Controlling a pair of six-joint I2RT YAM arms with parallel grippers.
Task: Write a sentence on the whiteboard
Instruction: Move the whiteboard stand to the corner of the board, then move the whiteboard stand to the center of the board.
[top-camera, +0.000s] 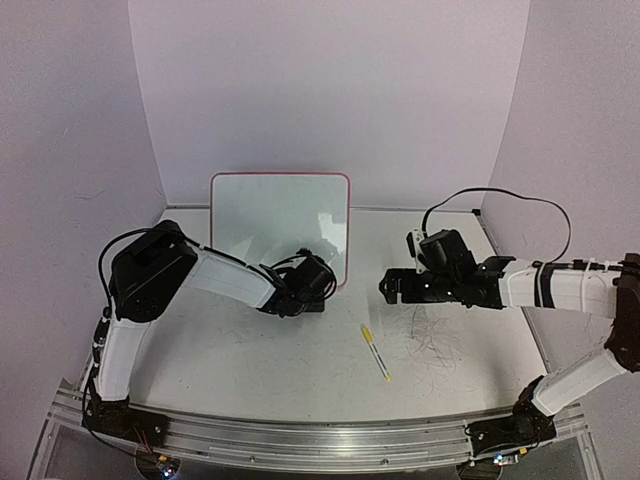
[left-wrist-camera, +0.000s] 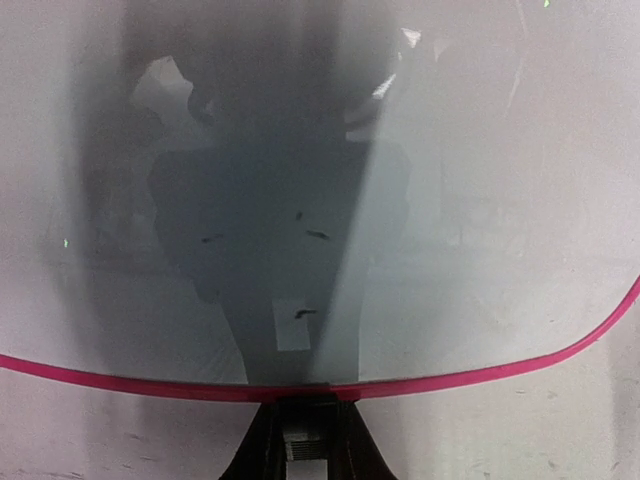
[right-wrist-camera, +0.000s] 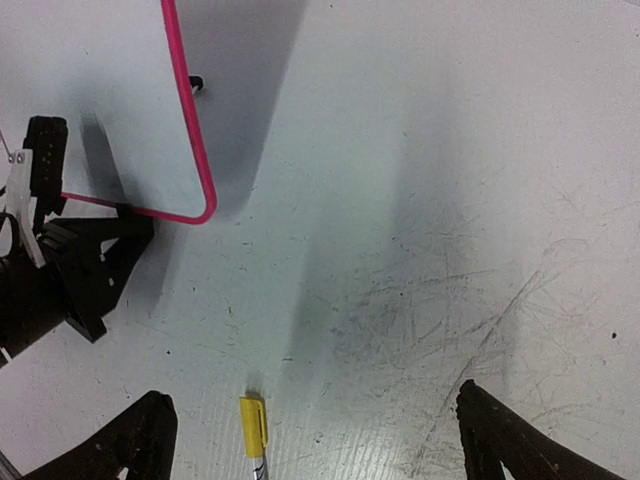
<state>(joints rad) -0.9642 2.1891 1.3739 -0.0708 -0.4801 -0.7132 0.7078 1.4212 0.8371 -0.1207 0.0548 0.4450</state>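
The whiteboard (top-camera: 270, 220), white with a pink-red rim, stands tilted at the back of the table. No handwritten sentence shows on it; the left wrist view has only reflections and a few small dark specks on the board (left-wrist-camera: 480, 200). My left gripper (top-camera: 308, 287) is shut on the board's lower rim (left-wrist-camera: 450, 378), its fingers (left-wrist-camera: 250, 450) close together under the edge. My right gripper (top-camera: 392, 288) is open and empty above the table. A marker with a yellow cap (right-wrist-camera: 254, 425) lies on the table near that gripper, and it also shows in the top view (top-camera: 375, 352).
Dark scribble marks cover the table surface (top-camera: 432, 340) under the right arm. One black clip foot (right-wrist-camera: 197, 83) of the board shows behind its edge. Pale walls close in the back and both sides. A black cable (top-camera: 500, 200) loops above the right arm.
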